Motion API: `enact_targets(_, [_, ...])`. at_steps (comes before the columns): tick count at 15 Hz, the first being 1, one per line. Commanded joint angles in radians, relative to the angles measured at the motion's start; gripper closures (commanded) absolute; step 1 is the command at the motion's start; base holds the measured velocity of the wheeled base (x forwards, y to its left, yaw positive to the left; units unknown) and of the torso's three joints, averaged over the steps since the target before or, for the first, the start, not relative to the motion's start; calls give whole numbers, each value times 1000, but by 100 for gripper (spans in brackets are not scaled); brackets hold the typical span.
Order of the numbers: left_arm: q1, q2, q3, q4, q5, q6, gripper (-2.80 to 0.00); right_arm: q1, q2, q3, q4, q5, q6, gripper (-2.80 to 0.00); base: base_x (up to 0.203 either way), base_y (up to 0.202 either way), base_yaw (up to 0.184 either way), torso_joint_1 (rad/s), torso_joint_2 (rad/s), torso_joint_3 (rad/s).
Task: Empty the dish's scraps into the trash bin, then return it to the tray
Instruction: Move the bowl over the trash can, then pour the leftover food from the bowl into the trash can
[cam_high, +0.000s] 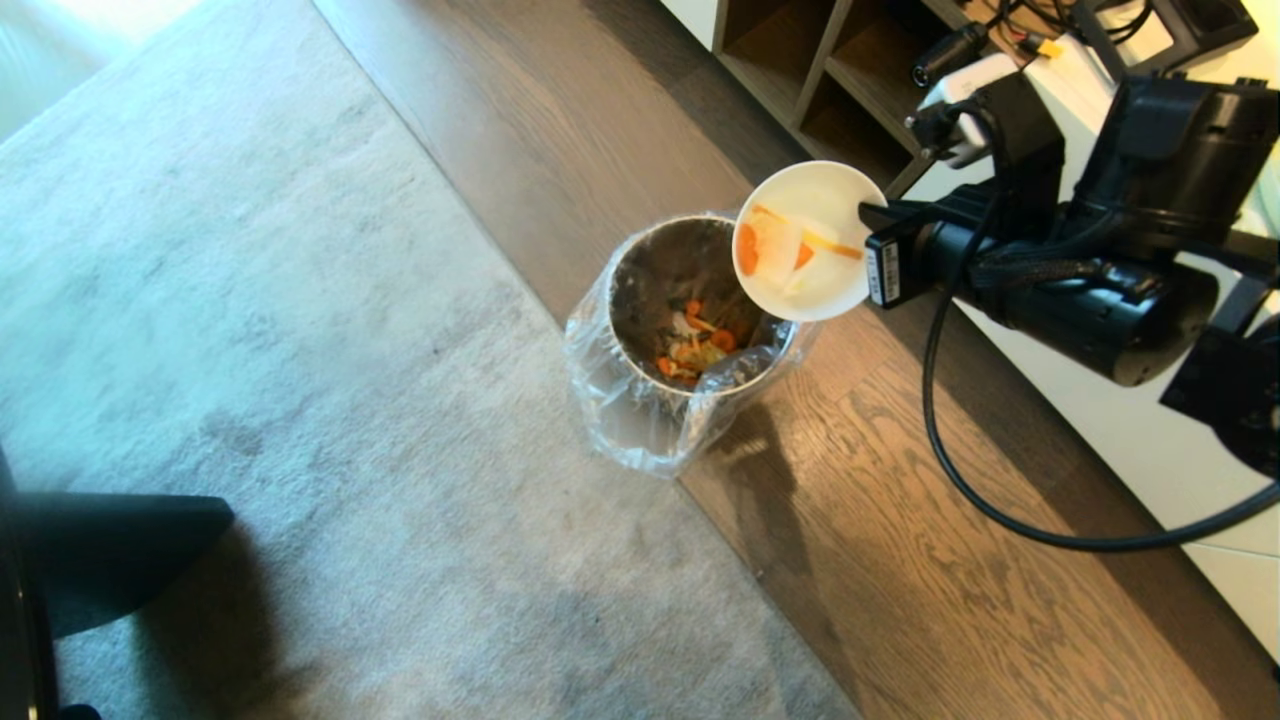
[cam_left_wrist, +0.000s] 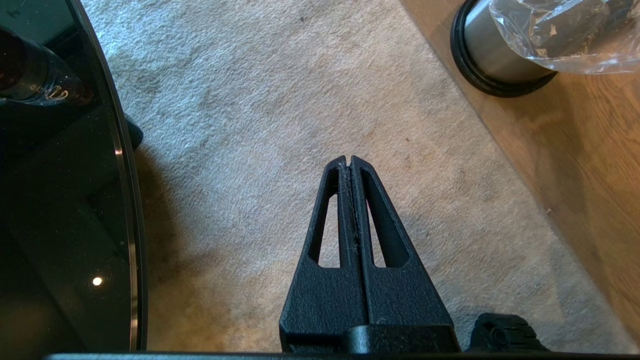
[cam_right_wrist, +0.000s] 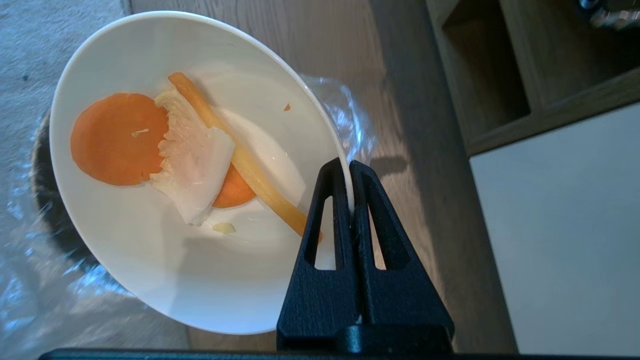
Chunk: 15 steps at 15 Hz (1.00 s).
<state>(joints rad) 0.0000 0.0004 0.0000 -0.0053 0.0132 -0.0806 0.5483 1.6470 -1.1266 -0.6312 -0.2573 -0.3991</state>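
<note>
I hold the dish (cam_high: 808, 240) by its rim with my right tool (cam_high: 868, 222), the two fingers clamped tight on the thin white edge, one inside and one outside. The dish is held roughly level at the trash bin (cam_high: 690, 330), its edge hanging above the bin's far rim and the open face turned up.

The emptying is under way but, as I judge it, not finished. Scraps (cam_right_wrist: 165, 150) cling to the inside of the dish: a round orange slice, a ragged white piece lying partly over it, a long pale-orange strip and a second orange piece beneath. None of them has slid out. Down in the bin, inside the crinkled clear liner (cam_high: 625, 400), lies a heap of orange and yellowish food bits.

My left tool (cam_left_wrist: 351, 161) hangs idle above the carpet (cam_left_wrist: 280, 100), fingers pressed together on nothing, with the bin's black base off to one side.

What is left, then: a tilt or a shake to free the stuck pieces, then carrying the dish back to the tray, which shows in none of my views.
</note>
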Motion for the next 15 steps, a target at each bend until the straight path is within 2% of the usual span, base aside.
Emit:
enact_targets(1, [0,0,0,-1,1,-1,0,1,88,-4,-159,0,-77,0,0,0,0,0,0,0])
enact_targets(5, [0,0,0,-1,1,-1,0,4,180,-6,-440,3,-208,0,0,0,0,0,0,0])
enact_targets(9, [0,0,0,-1,1,-1,0,23,237,-4,-641,9,-350,0,0,0,0,0,0,0])
enact_targets(15, [0,0,0,-1,1,-1,0,118,250,49,-814,9,-511,0,0,0,0,0,0,0])
